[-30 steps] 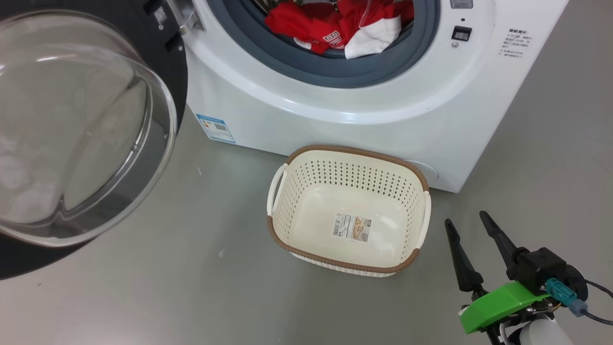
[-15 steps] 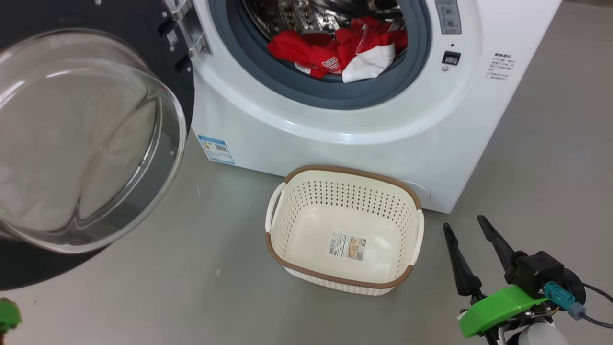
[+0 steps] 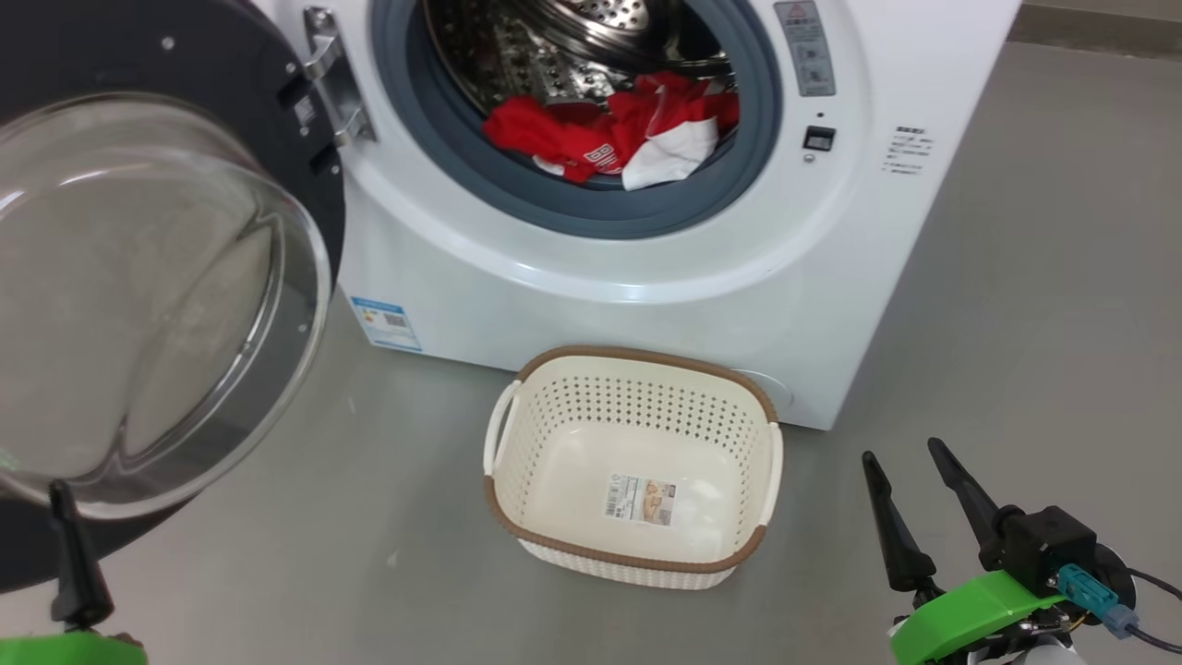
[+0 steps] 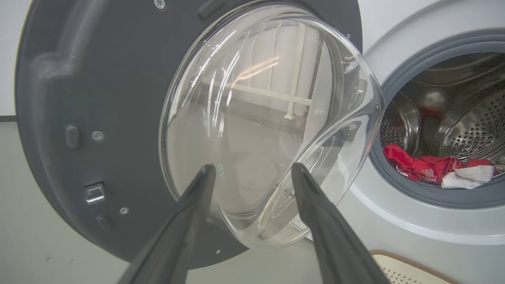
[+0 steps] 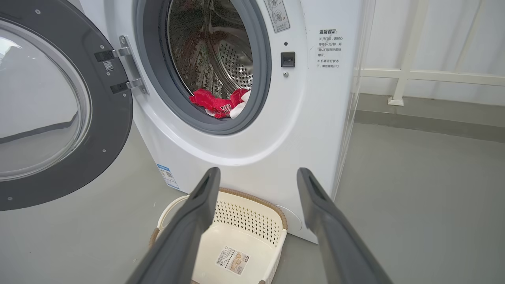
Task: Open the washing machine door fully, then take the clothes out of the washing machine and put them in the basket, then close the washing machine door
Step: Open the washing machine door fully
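Your first step looks done: the washing machine door (image 3: pixel 157 296) stands swung wide, clear of the opening. Your left fingers (image 4: pixel 191 221) are spread wide in front of its glass (image 4: pixel 244 130) with nothing between them. Your right fingers (image 5: pixel 197 225) are just as wide and empty, near the basket (image 3: pixel 646 356). The clothes (image 3: pixel 591 143) lie heaped at the front lip of the drum (image 3: pixel 554 55) in the washing machine (image 3: pixel 591 305). The basket sits empty on the floor (image 3: pixel 1016 323) just below, so unloading and closing the door are yet to do
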Motion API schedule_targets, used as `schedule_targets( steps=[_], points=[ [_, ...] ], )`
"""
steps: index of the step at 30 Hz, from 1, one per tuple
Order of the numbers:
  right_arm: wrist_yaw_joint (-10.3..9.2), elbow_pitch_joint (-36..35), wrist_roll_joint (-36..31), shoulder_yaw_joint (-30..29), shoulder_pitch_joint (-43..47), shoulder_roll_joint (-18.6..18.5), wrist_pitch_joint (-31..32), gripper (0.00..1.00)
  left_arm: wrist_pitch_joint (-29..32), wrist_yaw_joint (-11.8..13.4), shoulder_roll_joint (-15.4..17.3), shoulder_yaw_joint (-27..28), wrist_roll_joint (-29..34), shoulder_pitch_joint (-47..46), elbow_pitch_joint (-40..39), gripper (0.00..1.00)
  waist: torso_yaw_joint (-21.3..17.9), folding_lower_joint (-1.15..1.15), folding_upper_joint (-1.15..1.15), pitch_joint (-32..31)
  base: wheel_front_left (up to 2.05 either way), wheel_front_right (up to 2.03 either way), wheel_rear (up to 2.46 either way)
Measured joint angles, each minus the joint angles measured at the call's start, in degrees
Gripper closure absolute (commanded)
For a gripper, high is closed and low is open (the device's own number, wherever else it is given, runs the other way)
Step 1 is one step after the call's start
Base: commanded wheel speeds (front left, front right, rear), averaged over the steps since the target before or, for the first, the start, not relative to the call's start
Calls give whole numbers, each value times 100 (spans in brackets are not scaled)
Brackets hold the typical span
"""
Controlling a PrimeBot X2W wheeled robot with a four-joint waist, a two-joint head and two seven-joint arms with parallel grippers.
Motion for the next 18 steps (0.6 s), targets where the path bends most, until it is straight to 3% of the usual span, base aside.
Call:
schedule_targets(
  steps=[9,18],
  points=[
    [0,-41,18,-56,101,11,0,0,0,0,-34,-576,-112,512,-572,0,-431,0,0,-113,0,0,0],
    [0,-89,59,-203,203,29,0,0,0,0,174,-1433,-456,864,-1025,0,-969,0,0,-155,0,0,0]
  ],
)
